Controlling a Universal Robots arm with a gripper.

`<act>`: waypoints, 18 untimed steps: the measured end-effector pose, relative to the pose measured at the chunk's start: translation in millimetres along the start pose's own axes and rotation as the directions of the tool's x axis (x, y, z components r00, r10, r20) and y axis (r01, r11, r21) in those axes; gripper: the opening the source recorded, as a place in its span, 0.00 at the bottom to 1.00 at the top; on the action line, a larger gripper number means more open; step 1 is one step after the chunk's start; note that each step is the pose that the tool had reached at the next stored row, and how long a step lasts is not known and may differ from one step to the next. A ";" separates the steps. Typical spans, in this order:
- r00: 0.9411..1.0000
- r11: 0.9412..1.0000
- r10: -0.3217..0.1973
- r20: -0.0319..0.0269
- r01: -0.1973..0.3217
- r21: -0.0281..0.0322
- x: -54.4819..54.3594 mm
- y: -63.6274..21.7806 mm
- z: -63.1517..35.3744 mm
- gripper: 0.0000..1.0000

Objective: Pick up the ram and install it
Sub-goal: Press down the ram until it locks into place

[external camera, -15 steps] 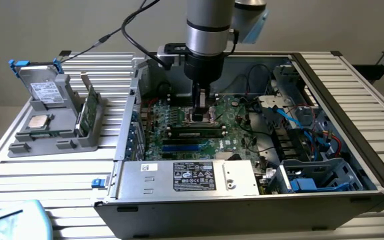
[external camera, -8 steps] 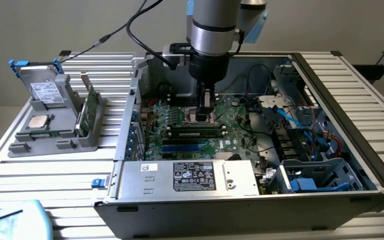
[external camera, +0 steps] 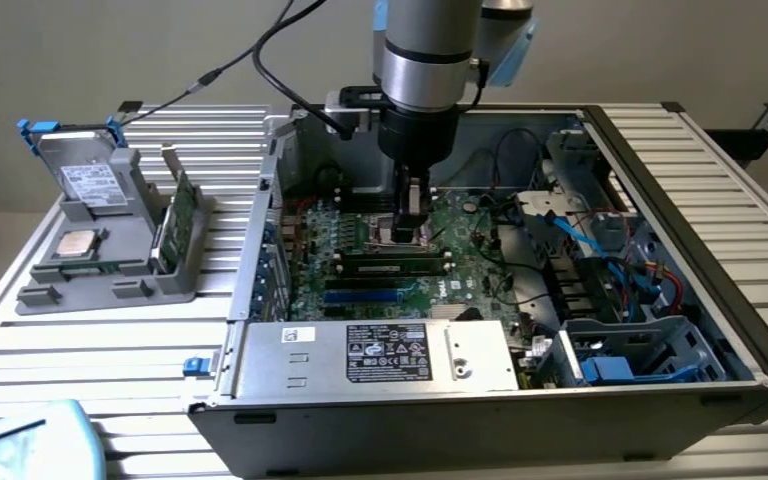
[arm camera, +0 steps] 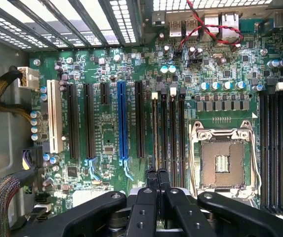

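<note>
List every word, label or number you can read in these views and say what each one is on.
None can be read.
Power supply label: black and white print, too small to read.
Drive label in the grey holder: blurred.
Motherboard markings in the wrist view: too fine to read.

Right under the gripper sits the big open black computer case (external camera: 704, 200) with its green motherboard (arm camera: 106, 89). Close beside the gripper is the empty square silver processor socket (arm camera: 223, 160). Far off, toward the exterior view's left, a grey plastic holder tray (external camera: 77, 275) holds a square silver chip (external camera: 79, 242).
</note>
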State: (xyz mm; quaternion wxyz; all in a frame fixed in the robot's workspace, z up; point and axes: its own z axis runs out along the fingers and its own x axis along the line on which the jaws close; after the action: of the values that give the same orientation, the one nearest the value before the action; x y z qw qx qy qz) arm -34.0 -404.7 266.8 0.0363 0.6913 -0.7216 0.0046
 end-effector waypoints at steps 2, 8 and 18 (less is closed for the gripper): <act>1.000 1.000 0.000 0.000 0.000 0.000 0.0 0.0 0.0 0.13; 0.999 0.999 0.051 0.002 -0.051 -0.003 0.1 -0.1 1.0 0.13; 0.977 0.977 0.214 0.008 -0.214 -0.014 -0.3 -0.3 6.9 0.13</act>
State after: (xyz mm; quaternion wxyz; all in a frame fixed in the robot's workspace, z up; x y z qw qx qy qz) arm -34.0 -404.9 259.9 0.0365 0.6095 -0.7919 0.0007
